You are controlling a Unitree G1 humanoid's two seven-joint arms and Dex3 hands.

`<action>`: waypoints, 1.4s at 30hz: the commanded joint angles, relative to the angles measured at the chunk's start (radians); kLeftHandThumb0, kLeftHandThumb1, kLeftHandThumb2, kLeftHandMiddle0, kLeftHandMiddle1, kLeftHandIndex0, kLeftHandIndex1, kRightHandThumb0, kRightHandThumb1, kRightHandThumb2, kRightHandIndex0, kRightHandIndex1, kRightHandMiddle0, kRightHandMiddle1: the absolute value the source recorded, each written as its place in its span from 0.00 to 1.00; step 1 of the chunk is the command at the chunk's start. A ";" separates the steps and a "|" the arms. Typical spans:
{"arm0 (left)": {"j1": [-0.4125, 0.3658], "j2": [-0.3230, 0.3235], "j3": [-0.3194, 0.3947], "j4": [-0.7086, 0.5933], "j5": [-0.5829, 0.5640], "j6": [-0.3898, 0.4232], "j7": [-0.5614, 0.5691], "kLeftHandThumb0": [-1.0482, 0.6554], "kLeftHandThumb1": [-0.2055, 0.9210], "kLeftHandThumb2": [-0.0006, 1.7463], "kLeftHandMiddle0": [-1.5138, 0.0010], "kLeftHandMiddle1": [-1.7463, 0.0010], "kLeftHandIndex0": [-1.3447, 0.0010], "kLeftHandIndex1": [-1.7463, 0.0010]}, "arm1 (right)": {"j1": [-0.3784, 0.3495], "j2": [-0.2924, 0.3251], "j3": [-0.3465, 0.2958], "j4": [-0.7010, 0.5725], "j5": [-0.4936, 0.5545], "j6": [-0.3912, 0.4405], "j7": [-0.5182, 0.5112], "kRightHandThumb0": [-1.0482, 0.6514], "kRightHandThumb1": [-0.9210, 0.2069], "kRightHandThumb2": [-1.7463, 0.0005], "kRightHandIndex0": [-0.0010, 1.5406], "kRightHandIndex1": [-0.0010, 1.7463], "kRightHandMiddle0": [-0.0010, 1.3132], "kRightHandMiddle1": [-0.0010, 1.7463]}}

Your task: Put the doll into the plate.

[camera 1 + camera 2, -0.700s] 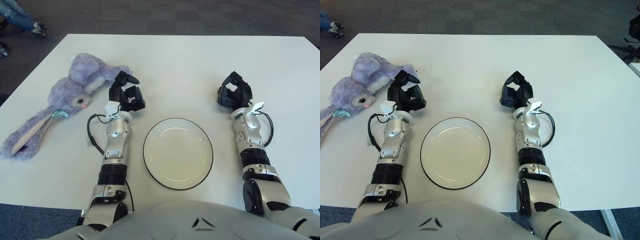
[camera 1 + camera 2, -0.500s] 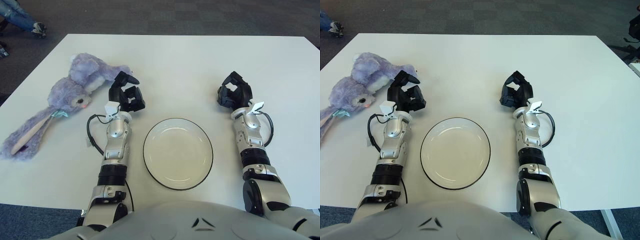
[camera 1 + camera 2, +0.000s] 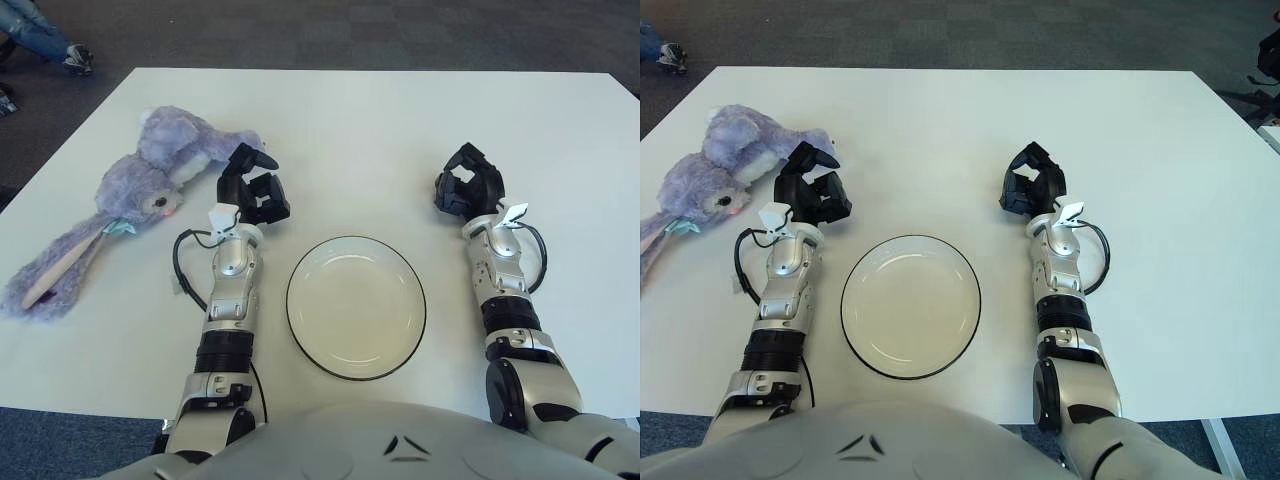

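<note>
Our left hand [image 3: 250, 185], fingers apart and empty, hovers just right of the doll [image 3: 130, 190], left of the plate [image 3: 356, 306]; a shallow pinch of plush could slip.

No readable text, label or number seems visible anywhere.

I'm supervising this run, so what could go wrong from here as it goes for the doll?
The left hand shows at the doll's near edge, so it may pinch only one limb. The doll's long ear trails toward the table edge, and could drag or hang over the plate.
</note>
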 commanded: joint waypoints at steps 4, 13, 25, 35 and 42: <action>0.061 -0.001 0.001 0.031 -0.001 0.004 -0.006 0.32 0.41 0.80 0.18 0.00 0.51 0.00 | 0.011 -0.001 -0.001 -0.016 0.001 0.012 -0.006 0.34 0.50 0.27 0.79 1.00 0.44 1.00; 0.058 0.002 0.005 0.040 0.015 -0.027 0.008 0.32 0.41 0.80 0.17 0.00 0.51 0.00 | 0.012 -0.005 0.001 -0.015 0.004 0.012 0.005 0.34 0.51 0.27 0.79 1.00 0.44 1.00; -0.005 0.097 0.005 0.221 0.332 -0.400 0.248 0.32 0.42 0.79 0.18 0.00 0.51 0.00 | 0.009 -0.001 -0.004 -0.011 0.004 0.013 0.003 0.34 0.50 0.27 0.79 1.00 0.44 1.00; -0.005 0.183 0.001 0.166 0.533 -0.416 0.394 0.33 0.47 0.75 0.22 0.00 0.55 0.00 | 0.004 -0.002 -0.003 -0.006 0.003 0.026 0.001 0.34 0.50 0.27 0.79 1.00 0.44 1.00; 0.011 0.243 0.009 0.072 0.597 -0.359 0.399 0.34 0.49 0.74 0.22 0.00 0.56 0.00 | 0.003 0.000 -0.006 -0.011 0.008 0.045 -0.003 0.34 0.51 0.27 0.79 1.00 0.44 1.00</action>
